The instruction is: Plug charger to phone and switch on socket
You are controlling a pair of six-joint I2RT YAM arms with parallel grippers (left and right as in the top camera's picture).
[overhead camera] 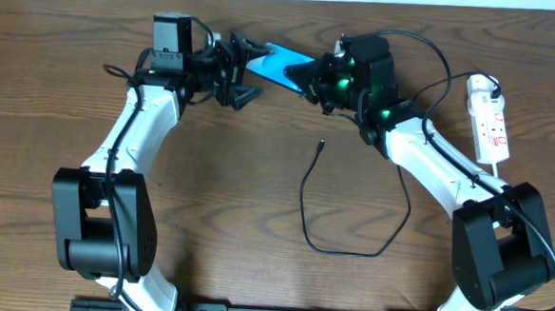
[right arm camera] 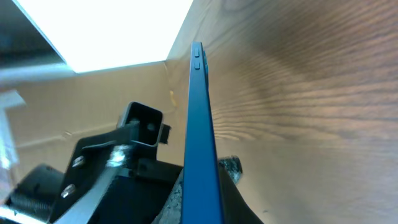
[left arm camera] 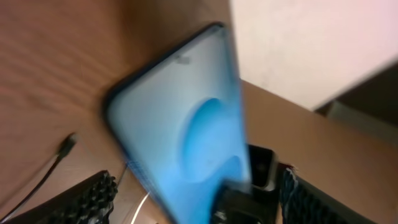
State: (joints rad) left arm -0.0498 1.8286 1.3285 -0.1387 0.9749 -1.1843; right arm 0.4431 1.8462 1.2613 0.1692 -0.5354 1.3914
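The phone (overhead camera: pixel 278 64), with its cyan-blue screen, is held tilted above the table at the back. My right gripper (overhead camera: pixel 314 82) is shut on its right end. In the right wrist view the phone (right arm camera: pixel 200 124) shows edge-on between the jaws (right arm camera: pixel 202 202). My left gripper (overhead camera: pixel 246 73) is open, its fingers spread around the phone's left end. In the left wrist view the phone (left arm camera: pixel 186 137) fills the space between the left fingers (left arm camera: pixel 200 208). The charger's black cable (overhead camera: pixel 305 214) lies looped on the table, its connector tip (overhead camera: pixel 321 145) free; the tip also shows in the left wrist view (left arm camera: pixel 68 144). The socket (overhead camera: pixel 490 119) lies at the right.
The power strip's white cord (overhead camera: pixel 501 170) runs toward the front right beside my right arm. The table's back edge and a pale wall (left arm camera: pixel 298 43) are close behind the phone. Bare wood surrounds the cable loop.
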